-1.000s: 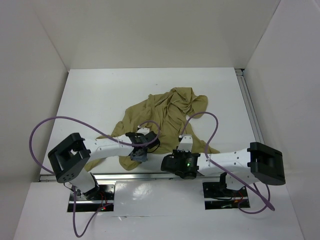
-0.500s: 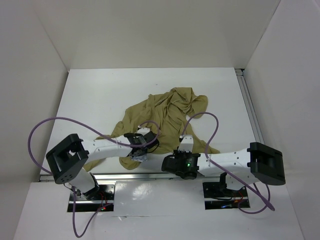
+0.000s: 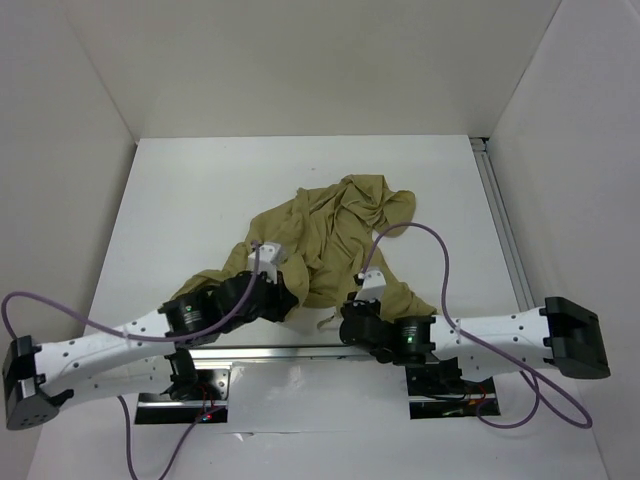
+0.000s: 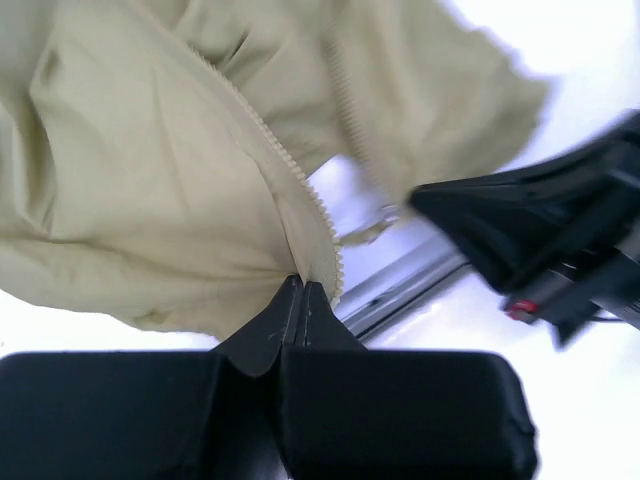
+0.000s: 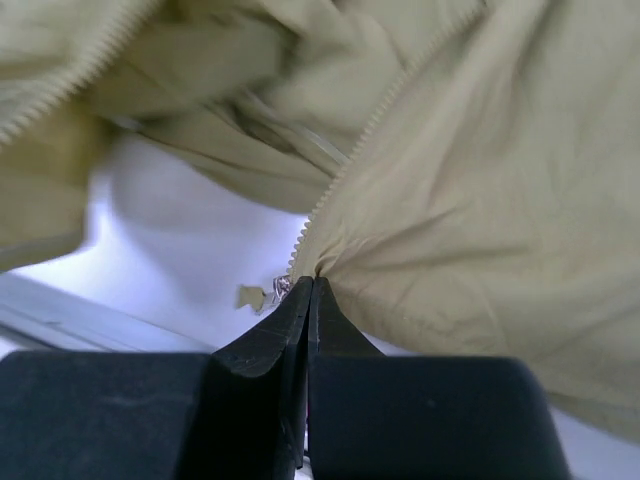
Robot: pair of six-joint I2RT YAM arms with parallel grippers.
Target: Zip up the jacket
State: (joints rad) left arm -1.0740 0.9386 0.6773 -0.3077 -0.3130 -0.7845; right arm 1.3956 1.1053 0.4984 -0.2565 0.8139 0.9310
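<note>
Clamping left gripper (image 4: 300, 288): fingers pressed together on the hem of the jacket (image 3: 335, 225), at the low end of a row of zipper teeth (image 4: 285, 165)
Right gripper (image 5: 312, 288): fingers closed tight on the jacket's edge where the other tooth row (image 5: 372, 128) ends; a small metal pull (image 5: 282, 290) sits just beside the tips
Jacket: crumpled and unzipped on the white table (image 3: 190, 190); near edge held by both grippers, close together by the near rail (image 3: 290, 352)

The jacket (image 3: 335, 225) lies crumpled on the white table (image 3: 190, 180). The left gripper (image 3: 288, 298) and the right gripper (image 3: 350, 318) both reach its near edge, near each other.
</note>
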